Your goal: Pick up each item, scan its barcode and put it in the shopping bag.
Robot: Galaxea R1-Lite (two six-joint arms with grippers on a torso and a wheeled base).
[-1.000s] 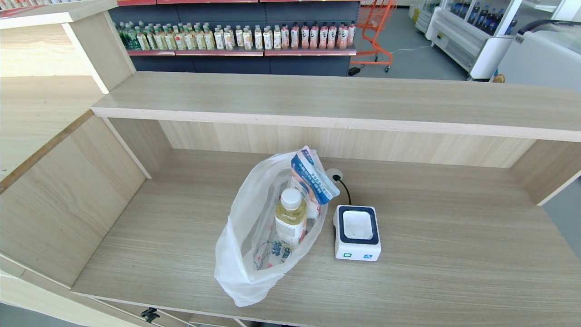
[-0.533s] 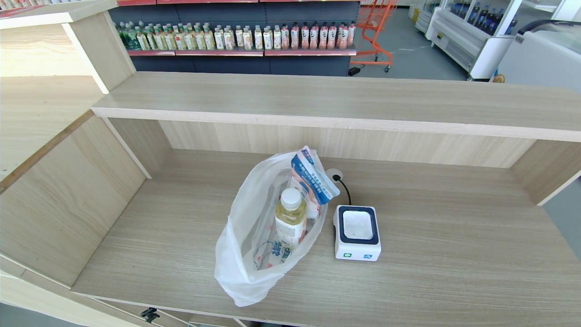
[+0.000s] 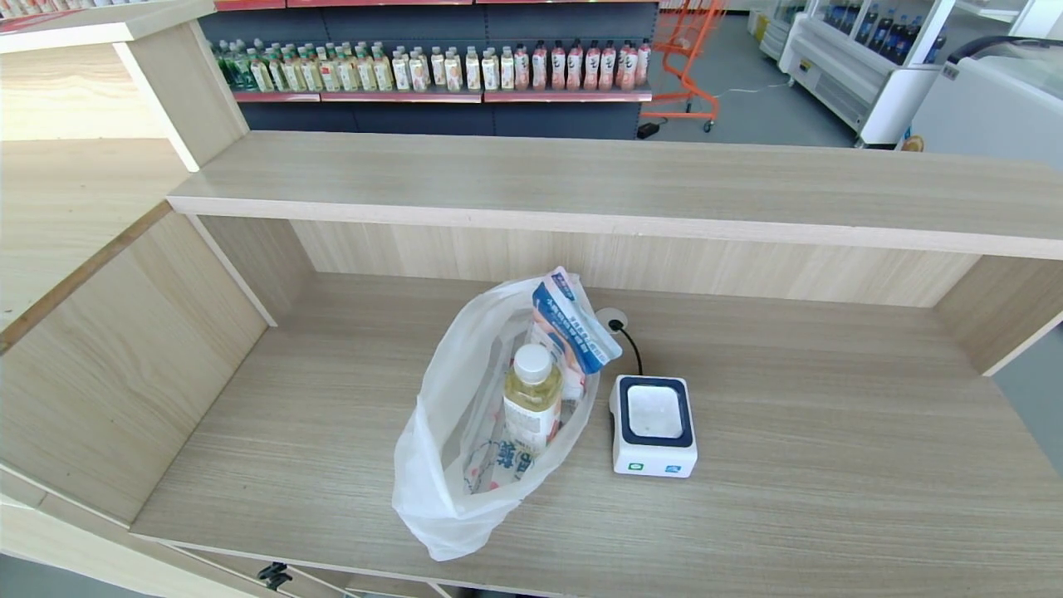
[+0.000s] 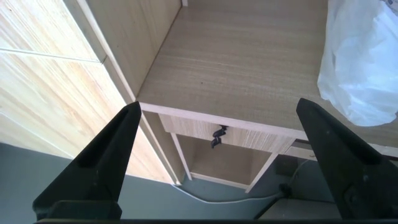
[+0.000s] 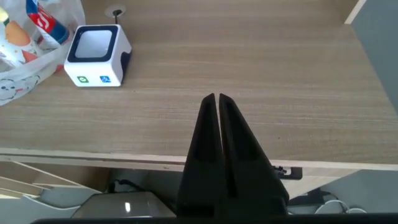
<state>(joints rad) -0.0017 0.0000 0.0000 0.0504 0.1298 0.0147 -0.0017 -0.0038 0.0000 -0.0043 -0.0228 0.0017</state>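
Note:
A white plastic shopping bag (image 3: 465, 465) lies open on the wooden counter (image 3: 830, 465). Inside it stand a bottle of yellow drink with a white cap (image 3: 531, 397) and a blue and white pouch (image 3: 567, 325). To the right of the bag sits the white barcode scanner (image 3: 653, 422) with a dark-framed window. My left gripper (image 4: 217, 155) hangs open off the counter's near left edge, with the bag (image 4: 364, 62) beyond it. My right gripper (image 5: 216, 102) is shut and empty over the counter's near right part, the scanner (image 5: 96, 53) farther off.
A raised wooden ledge (image 3: 614, 187) runs along the back of the counter, with side walls left (image 3: 124, 365) and right (image 3: 1009, 311). A black cable (image 3: 633, 345) leads from the scanner to a grommet. Shelves of bottles (image 3: 432, 71) stand in the shop behind.

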